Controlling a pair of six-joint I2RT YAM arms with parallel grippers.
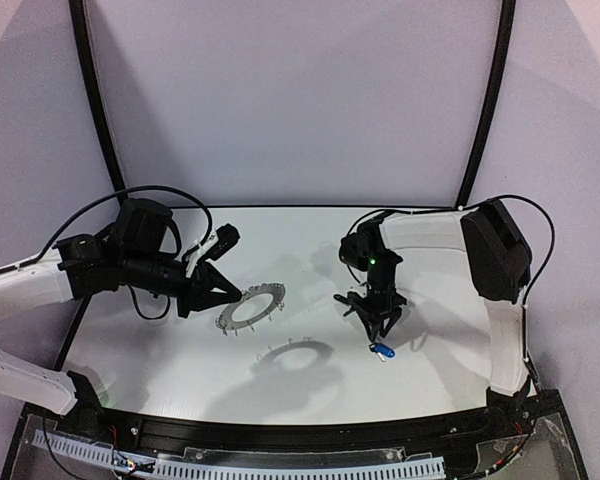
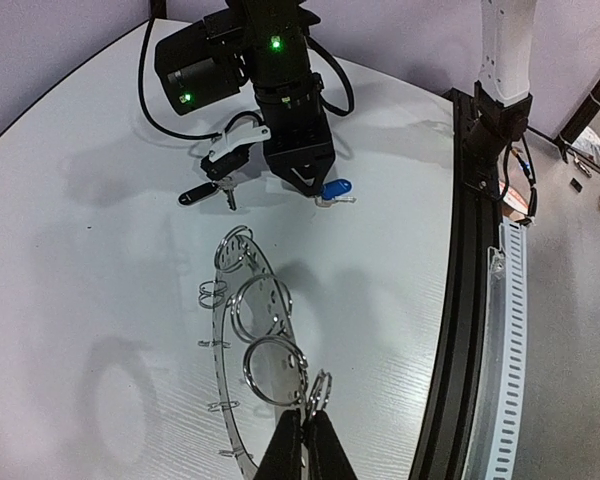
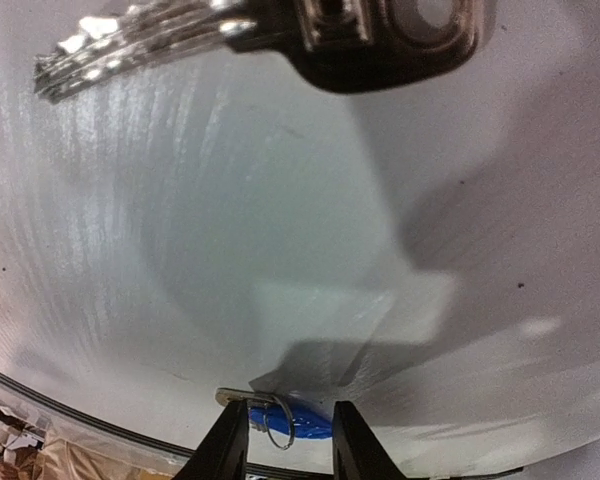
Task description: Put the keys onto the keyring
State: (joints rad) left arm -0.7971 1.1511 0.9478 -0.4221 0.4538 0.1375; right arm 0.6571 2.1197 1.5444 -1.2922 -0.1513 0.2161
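The light, stiff, slippery blue key (image 3: pixel 315 425) wants pinching across its plastic head, the right end effector (image 3: pixel 288 445) narrow astride it, while the left end effector (image 2: pixel 305 432) clamps the keyring (image 1: pixel 273 294).

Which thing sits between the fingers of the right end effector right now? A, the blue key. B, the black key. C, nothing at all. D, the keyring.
A: in the right wrist view the blue key lies between the fingers of the right end effector; the black key lies apart, and the left end effector grips the keyring.
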